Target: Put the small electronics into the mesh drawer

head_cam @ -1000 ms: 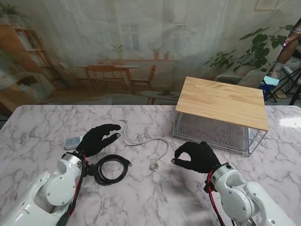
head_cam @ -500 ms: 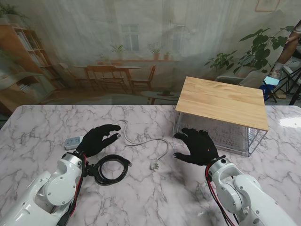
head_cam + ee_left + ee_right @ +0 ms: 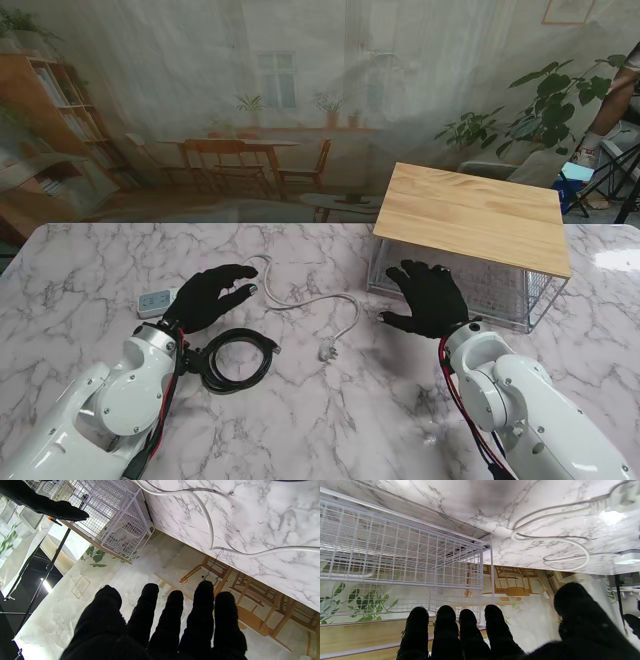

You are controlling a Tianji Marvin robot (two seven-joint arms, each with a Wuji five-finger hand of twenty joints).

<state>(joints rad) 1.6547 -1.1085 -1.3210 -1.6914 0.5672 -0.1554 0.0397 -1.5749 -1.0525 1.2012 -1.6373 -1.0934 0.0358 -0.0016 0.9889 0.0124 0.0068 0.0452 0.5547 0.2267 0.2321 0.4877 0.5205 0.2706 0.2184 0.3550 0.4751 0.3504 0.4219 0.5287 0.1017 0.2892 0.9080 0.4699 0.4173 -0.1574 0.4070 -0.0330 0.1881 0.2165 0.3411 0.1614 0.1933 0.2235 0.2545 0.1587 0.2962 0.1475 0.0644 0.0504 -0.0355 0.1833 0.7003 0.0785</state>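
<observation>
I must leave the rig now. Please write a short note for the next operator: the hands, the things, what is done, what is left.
Left hand: open, holds nothing, hovers between the white adapter and its white cable.
Right hand: open, fingers spread at the front of the mesh drawer.
The coiled black cable lies by the left wrist.
Done: nothing loaded; the drawer looks closed.
Left: open the drawer, load both items.

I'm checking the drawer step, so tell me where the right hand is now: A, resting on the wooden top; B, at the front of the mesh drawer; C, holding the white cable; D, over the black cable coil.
B: the right hand, fingers spread and empty, is at the mesh drawer front, below the wooden top.
</observation>
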